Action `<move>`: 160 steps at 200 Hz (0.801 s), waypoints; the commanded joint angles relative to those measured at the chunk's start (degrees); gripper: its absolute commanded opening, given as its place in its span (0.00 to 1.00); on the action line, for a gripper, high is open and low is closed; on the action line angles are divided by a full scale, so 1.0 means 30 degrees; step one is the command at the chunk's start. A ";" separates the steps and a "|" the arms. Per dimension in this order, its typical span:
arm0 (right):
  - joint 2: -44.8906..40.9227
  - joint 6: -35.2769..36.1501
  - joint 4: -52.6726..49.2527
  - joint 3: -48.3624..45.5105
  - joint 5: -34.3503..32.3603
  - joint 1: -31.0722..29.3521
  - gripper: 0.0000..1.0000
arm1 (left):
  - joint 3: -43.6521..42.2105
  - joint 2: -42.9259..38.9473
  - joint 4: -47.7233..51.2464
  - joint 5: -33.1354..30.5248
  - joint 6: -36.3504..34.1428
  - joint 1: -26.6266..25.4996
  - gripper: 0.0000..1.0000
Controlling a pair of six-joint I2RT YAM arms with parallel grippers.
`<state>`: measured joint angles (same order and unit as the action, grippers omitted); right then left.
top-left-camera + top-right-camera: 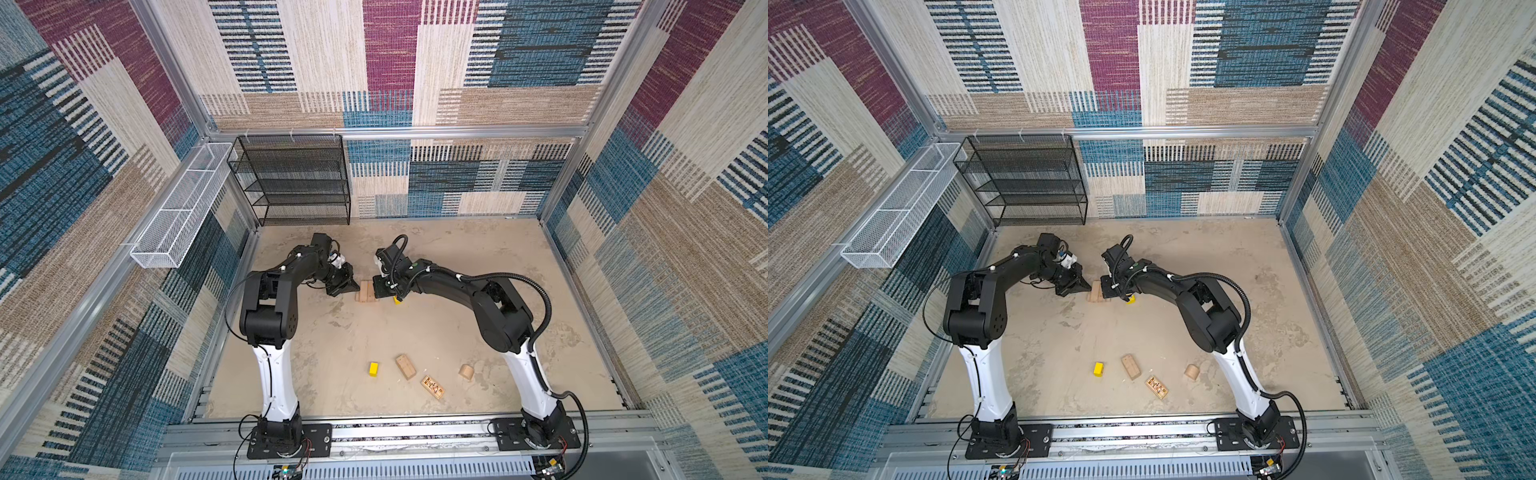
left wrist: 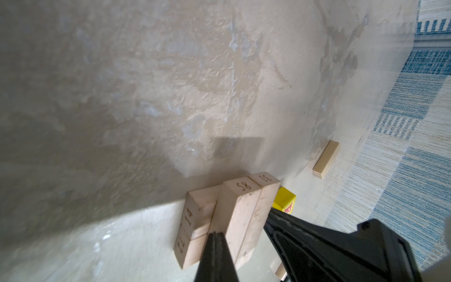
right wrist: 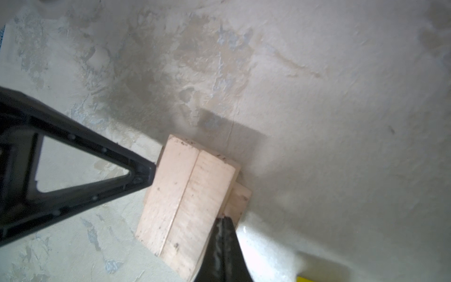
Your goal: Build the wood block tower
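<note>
Left tool [image 1: 355,286]: jaws closed together, empty, tips at the left side of the tower [image 1: 367,291].

Tower: two layers of tan blocks, mid-tabletop [image 1: 457,270].

Right tool [image 3: 224,221]: jaws closed together, empty, tips at the tower's right side. A yellow block [image 1: 397,300] lies just beside it.

Near the front edge, well apart from the tower: second yellow block [image 1: 373,368], tan block [image 1: 405,366], patterned block [image 1: 432,386], rounded piece [image 1: 466,372].

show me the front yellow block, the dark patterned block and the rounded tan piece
front yellow block [image 1: 373,368], in a top view, on its top face
dark patterned block [image 1: 432,387], in a top view, on its patterned face
rounded tan piece [image 1: 466,372], in a top view, on its curved side
</note>
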<state>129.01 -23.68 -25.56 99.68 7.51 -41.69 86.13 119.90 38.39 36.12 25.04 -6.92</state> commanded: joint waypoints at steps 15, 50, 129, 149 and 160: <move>0.0119 0.0112 -0.0060 0.0243 0.0187 -0.0019 0.04 | 0.0009 0.0039 0.0046 -0.0057 -0.0465 -0.0009 0.00; -0.0003 0.0122 -0.0144 0.0226 -0.0010 -0.0019 0.04 | 0.0020 -0.0031 0.0120 -0.0270 -0.0465 -0.0014 0.00; -0.0317 0.0085 -0.0261 0.0063 -0.0109 -0.0019 0.05 | 0.0251 0.0017 0.0260 -0.0291 -0.0641 0.0016 0.00; -0.0362 0.0072 -0.0239 0.0022 -0.0075 -0.0018 0.05 | 0.0309 0.0067 0.0278 -0.0323 -0.0699 0.0002 0.00; -0.0392 0.0022 -0.0246 -0.0029 -0.0125 -0.0011 0.05 | 0.0360 0.0023 0.0399 -0.0430 -0.0757 0.0019 0.00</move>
<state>128.62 -23.46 -26.74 99.74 7.46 -41.69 86.50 119.90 38.48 35.03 24.82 -6.90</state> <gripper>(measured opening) 0.048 0.050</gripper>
